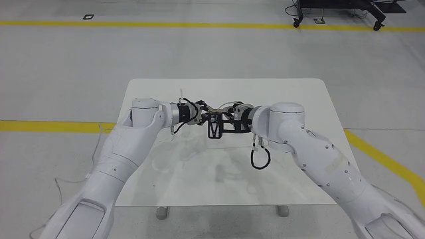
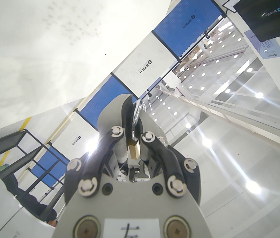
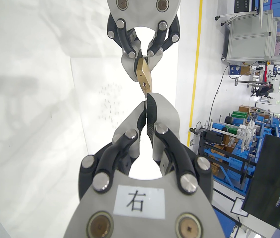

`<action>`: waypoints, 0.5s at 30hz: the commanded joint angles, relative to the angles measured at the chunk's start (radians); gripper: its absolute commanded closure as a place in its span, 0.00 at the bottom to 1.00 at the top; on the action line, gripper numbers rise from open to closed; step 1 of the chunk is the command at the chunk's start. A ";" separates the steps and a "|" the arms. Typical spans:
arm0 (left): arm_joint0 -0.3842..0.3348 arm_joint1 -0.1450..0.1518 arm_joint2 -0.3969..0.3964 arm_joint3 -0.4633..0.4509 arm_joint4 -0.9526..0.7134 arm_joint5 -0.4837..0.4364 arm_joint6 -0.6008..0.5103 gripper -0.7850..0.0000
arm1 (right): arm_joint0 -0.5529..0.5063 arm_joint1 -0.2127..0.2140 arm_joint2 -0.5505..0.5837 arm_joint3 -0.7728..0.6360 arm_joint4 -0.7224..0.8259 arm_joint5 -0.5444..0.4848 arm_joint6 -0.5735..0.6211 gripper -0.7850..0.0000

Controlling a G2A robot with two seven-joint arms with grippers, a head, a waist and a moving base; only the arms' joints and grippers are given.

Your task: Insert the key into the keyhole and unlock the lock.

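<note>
Both arms meet above the middle of the white table (image 1: 292, 172). A small brass lock (image 3: 143, 75) is clamped in my left gripper (image 3: 141, 58), its keyhole (image 3: 144, 84) facing my right gripper (image 3: 146, 102). The right gripper is shut on a thin metal key (image 3: 145, 100). The key's tip touches the lock's end face just beside the keyhole, outside it. In the left wrist view the brass lock (image 2: 135, 151) sits between the shut fingers of the left gripper (image 2: 132, 111), with a silvery metal part running on toward the fingertips. From above, the left gripper (image 1: 207, 114) and the right gripper (image 1: 224, 115) are tip to tip.
A black cable loop (image 1: 259, 156) hangs under the right arm's wrist. The table's edges lie well away from the grippers on every side. Yellow floor lines (image 1: 199, 24) and wheeled racks (image 1: 345, 0) are far behind the table.
</note>
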 commanded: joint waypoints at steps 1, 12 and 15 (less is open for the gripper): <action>0.001 0.001 0.000 -0.003 0.000 0.004 0.001 1.00 | 0.003 -0.002 -0.007 0.001 -0.011 0.000 0.009 1.00; 0.001 0.003 -0.002 -0.009 -0.006 0.017 0.019 1.00 | 0.009 -0.009 -0.016 0.001 -0.001 -0.002 -0.018 1.00; 0.000 0.003 0.000 -0.004 -0.015 0.020 0.003 1.00 | 0.006 -0.007 -0.006 -0.004 0.005 -0.009 -0.033 1.00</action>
